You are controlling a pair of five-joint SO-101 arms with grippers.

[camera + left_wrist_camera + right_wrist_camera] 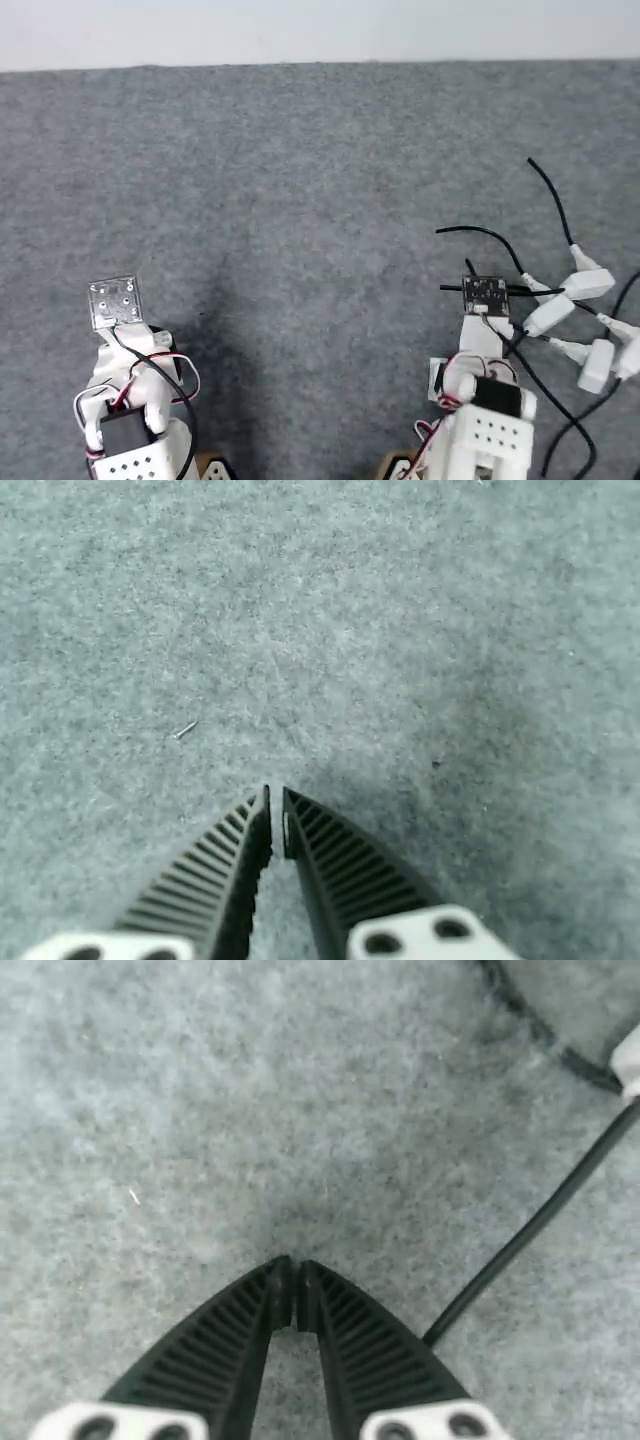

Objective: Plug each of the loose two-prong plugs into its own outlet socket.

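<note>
The left gripper (276,798) and right gripper (294,1265) sit closed, empty, at the table's (300,180) near edge. White plugs (590,285) cluster by its right edge; best open wide, then take one squarely.

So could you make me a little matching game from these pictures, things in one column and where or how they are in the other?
1 left gripper
2 right gripper
3 plugs
4 mat

a grey, spread under everything
b shut, over bare mat
c shut, a black cable close by
d white, lying on the mat's right side

Pairs: 1-b, 2-c, 3-d, 4-a.
</note>
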